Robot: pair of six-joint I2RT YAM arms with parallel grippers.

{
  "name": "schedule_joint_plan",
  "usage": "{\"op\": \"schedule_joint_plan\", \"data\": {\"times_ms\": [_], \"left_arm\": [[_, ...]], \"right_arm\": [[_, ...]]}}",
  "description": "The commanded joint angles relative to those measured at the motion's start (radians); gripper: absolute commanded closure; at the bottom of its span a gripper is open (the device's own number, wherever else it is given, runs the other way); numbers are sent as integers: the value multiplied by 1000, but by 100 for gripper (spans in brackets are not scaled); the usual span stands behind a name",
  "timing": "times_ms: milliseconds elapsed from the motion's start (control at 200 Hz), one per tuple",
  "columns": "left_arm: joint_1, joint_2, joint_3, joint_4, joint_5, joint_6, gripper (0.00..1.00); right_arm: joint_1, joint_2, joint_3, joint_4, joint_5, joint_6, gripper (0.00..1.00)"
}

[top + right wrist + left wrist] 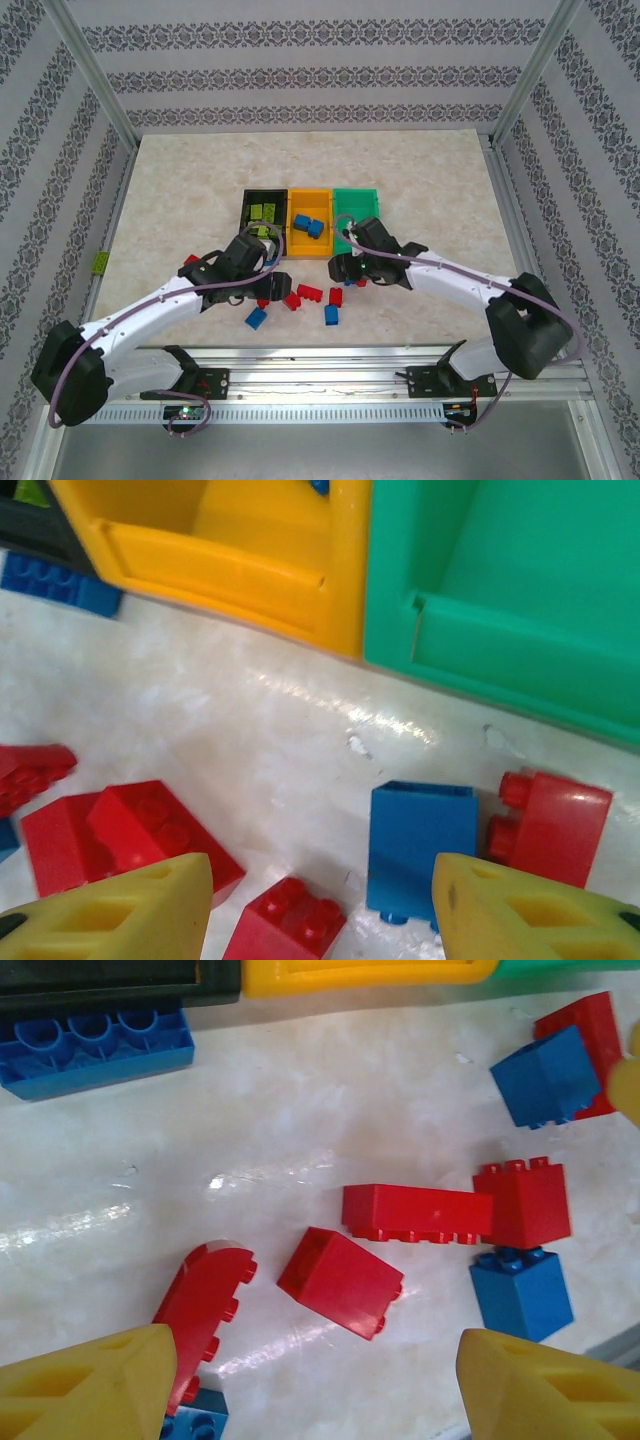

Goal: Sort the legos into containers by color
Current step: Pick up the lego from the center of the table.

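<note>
Jaws spread, empty, on my left gripper (315, 1390) and right gripper (320, 910). Black bin (265, 192) holds lime legos (262, 211), orange bin (310, 191) blue legos (308, 226); loose legos (310, 293) remain centre-frame.

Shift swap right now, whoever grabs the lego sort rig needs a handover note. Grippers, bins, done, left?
Left gripper: open, empty, above loose red bricks.
Right gripper: open, empty, above a loose blue brick, just in front of the bins.
Done: lime bricks in the black bin; two blue bricks in the orange bin.
Green bin: no brick seen inside.
Left: red and blue bricks scattered on the table in front of the bins. Blue goes to orange, red probably to green.
</note>
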Motion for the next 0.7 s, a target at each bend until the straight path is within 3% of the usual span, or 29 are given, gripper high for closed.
{"op": "schedule_joint_plan", "data": {"times_ms": [0,205,525,695], "left_arm": [[-1,-31,-17,30,45,-22,26],[-1,-72,-51,34,51,-33,26],[0,-4,-15,35,82,7,26],[1,21,15,3,84,34,26]], "right_arm": [[16,60,87,-125,114,-30,40],[59,110,124,-197,233,-54,40],[90,228,184,-219,248,-23,41],[105,269,205,-254,279,-21,50]]}}
